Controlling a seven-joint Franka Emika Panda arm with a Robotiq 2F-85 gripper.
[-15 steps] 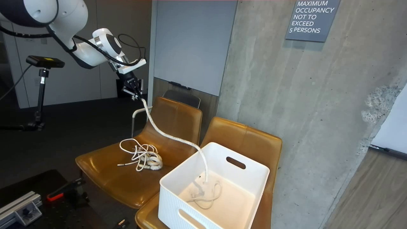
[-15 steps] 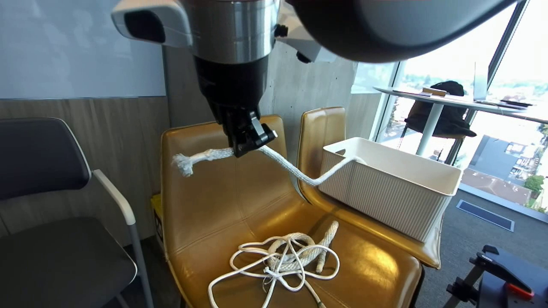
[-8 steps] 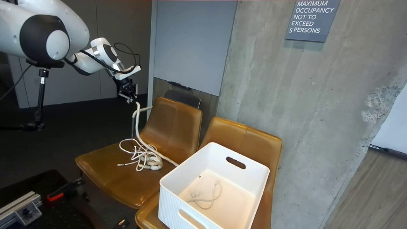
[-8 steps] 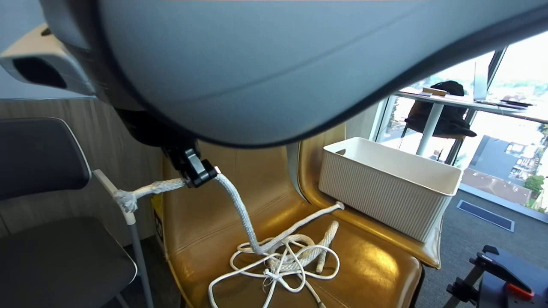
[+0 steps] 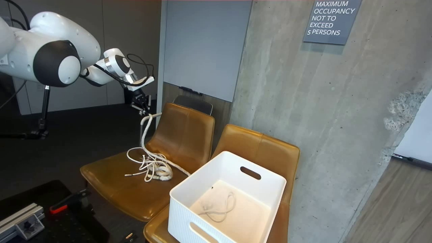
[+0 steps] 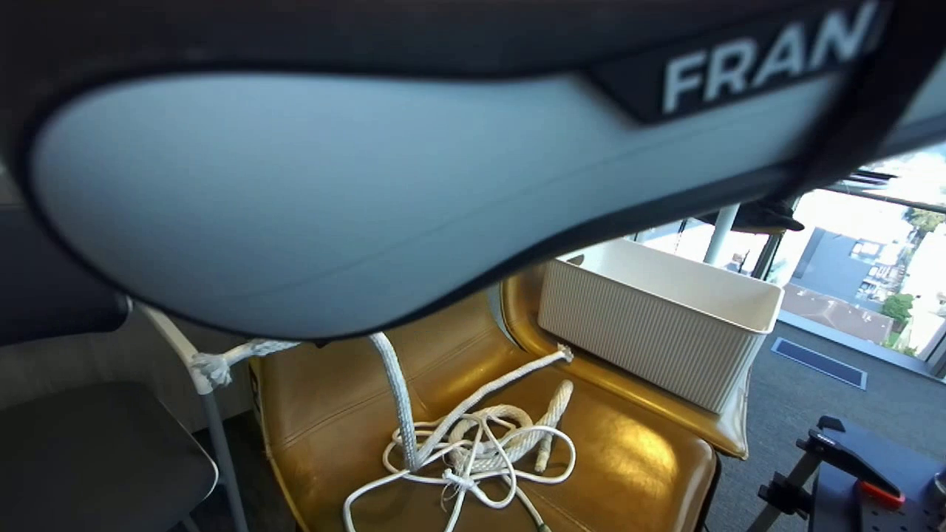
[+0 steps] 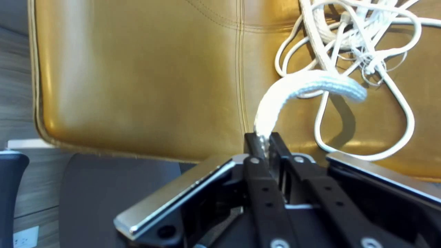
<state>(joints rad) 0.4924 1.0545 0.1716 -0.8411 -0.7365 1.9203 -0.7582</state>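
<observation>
My gripper [image 5: 145, 110] is shut on a thick white rope [image 5: 144, 135] above the brown chair [image 5: 111, 175]. In the wrist view the fingertips [image 7: 264, 139] pinch the rope [image 7: 275, 100], which curves down toward the seat. In an exterior view the arm hides the gripper, and the rope's frayed end [image 6: 213, 367] sticks out left of the arm. The rope drops to the seat, and its far end [image 6: 565, 353] lies near the white bin. A tangled pile of white rope and cord [image 6: 480, 458] lies on the seat, touched or overlapped by the held rope; it also shows in the wrist view [image 7: 365, 38].
A white bin [image 5: 179, 216] with a thin cord [image 5: 216, 212] inside stands on a second brown chair [image 5: 270, 143]. A dark chair with a pale armrest [image 6: 170, 332] stands beside. A dark table with a red-marked clamp [image 5: 64, 206] is near. A concrete wall [image 5: 324, 118] stands behind.
The rope's far end has come out of the bin and now lies on the chair beside it. The gripper moved lower, still holding the rope. The arm now blocks much of an exterior view.
</observation>
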